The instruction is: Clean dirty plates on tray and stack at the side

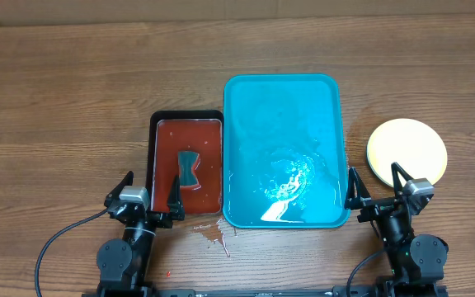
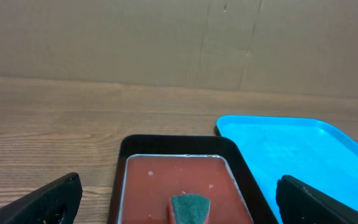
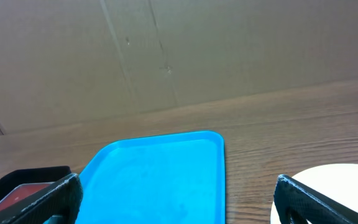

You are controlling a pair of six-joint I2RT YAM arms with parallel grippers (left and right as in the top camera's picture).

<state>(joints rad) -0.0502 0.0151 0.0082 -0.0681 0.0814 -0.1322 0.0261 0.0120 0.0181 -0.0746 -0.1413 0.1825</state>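
Plates (image 1: 406,151), round shallow plastic ones, sit at the right of the overhead frame on the brown wooden table (image 1: 56,99). The top one shows a pale centre and a yellow-green rim, and I cannot tell how many lie beneath it. Just left of them, apart, lies the large bright turquoise rectangular plastic tray (image 1: 283,91), its floor glistening wet. A smaller black tray (image 1: 153,165) touches its left side, holding red liquid and a dark green sponge (image 1: 189,168). Reddish drips (image 1: 213,233) stain the wood below. At the bottom, the left gripper (image 1: 152,183) and the right gripper (image 1: 374,177) both hold their fingers spread wide, grasping nothing.
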